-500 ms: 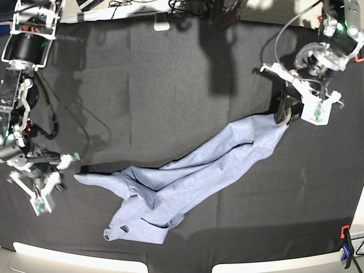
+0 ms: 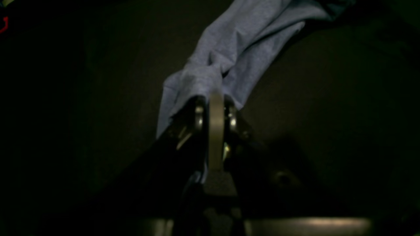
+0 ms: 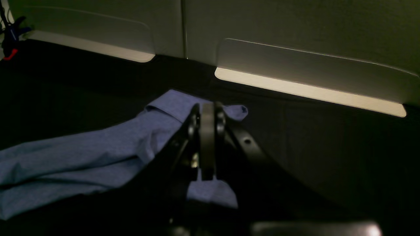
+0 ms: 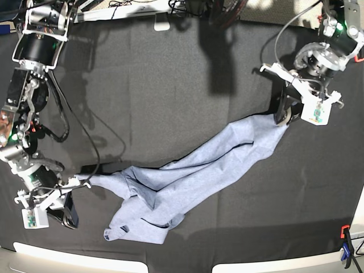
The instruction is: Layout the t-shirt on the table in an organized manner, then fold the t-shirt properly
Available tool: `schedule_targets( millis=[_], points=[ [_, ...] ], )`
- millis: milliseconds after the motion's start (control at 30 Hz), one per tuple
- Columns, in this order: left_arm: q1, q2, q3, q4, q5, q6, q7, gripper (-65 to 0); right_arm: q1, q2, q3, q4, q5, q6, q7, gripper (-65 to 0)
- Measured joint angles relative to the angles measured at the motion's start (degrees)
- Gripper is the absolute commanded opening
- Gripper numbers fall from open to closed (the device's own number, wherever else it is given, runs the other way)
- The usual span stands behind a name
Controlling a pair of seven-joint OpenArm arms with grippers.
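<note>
The light blue-grey t-shirt [image 4: 193,170] lies bunched in a long diagonal strip on the black-draped table [image 4: 170,85]. My left gripper [image 4: 282,116] is shut on the shirt's upper right end. The left wrist view shows the cloth [image 2: 242,42] pinched at the gripper [image 2: 215,98]. My right gripper [image 4: 71,217] is raised near the table's front left, close to the shirt's left tip. In the right wrist view its jaws [image 3: 207,109] stand together with the shirt [image 3: 82,147] lying beneath and beyond them. I see no cloth between them.
A blue and orange clamp [image 4: 345,244] holds the cloth at the front right corner and also shows in the right wrist view [image 3: 11,36]. Pale panels [image 3: 308,88] line the table's front edge. Cables and gear lie along the back edge [image 4: 165,8].
My right arm has swung toward the table's front and a little right, bringing its gripper a little higher, near the shirt's left tip. The left arm and the shirt have not moved.
</note>
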Motion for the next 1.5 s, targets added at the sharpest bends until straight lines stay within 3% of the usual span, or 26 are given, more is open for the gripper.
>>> schedule_targets(
  millis=[200, 467, 567, 800, 833, 900, 933, 1000, 1100, 1167, 1233, 1267, 1500],
  points=[
    [0.7, 0.0, 0.0, 0.0, 0.0, 0.0, 0.0, -65.0, -1.3, 0.1, 0.0, 1.7, -1.0, 0.0, -3.8, -65.0],
    [4.2, 0.0, 0.0, 0.0, 1.8, 0.0, -0.2, -65.0, -12.5, 0.1, 0.8, 15.8, -1.8, 0.3, -8.7, -65.0],
    [5.8, 0.0, 0.0, 0.0, 5.9, 0.0, -0.1, -65.0, -16.6, 0.1, 3.1, 19.1, -1.3, 0.3, -9.2, -65.0],
    [7.5, 0.0, 0.0, 0.0, 7.9, 1.7, 1.7, -65.0, -22.8, 0.1, 11.1, 23.4, 5.0, 0.2, -11.3, -65.0],
    [7.4, 0.0, 0.0, 0.0, 7.9, 1.7, 2.8, -60.4, -23.1, 0.1, 11.8, 23.9, 5.8, 0.2, -11.4, -65.0],
    [7.5, -0.5, 0.0, 0.0, 8.1, 1.7, 3.7, -40.6, -23.3, 0.1, 12.9, 24.4, 6.2, 0.2, -11.8, -65.0],
    [7.4, -0.5, 0.0, 0.0, 8.1, 1.7, 4.4, -33.7, -23.4, 0.1, 13.2, 24.6, 6.3, 0.2, -12.1, -65.0],
    [7.4, -0.5, 0.0, 0.0, 8.1, 1.7, 4.5, -28.9, -23.8, 0.1, 13.2, 24.8, 6.3, 0.2, -12.4, -65.0],
    [7.5, -0.5, 0.0, 0.0, 8.1, 1.7, 4.4, -31.7, -24.0, 0.1, 13.2, 24.8, 7.3, 0.2, -14.2, -65.0],
    [8.2, -0.5, 0.0, 0.0, 8.7, 1.7, 4.0, -43.4, -24.4, 0.1, 13.2, 24.8, 7.4, 0.2, -14.1, -65.0],
    [9.6, -0.5, 0.0, 0.0, 11.5, 1.5, 3.2, -61.9, -26.3, 0.1, 13.2, 25.1, 7.6, 0.2, -14.1, -65.0],
    [10.4, -0.5, 0.0, 0.0, 12.4, 1.7, 2.9, -65.0, -27.5, 0.1, 13.2, 25.5, 7.4, 0.3, -14.3, -65.0],
    [14.9, -0.5, 0.0, 0.0, 12.7, 1.7, 4.6, -65.0, -35.5, 0.0, 13.2, 32.4, 7.5, 0.2, -16.4, -65.0]
  ],
)
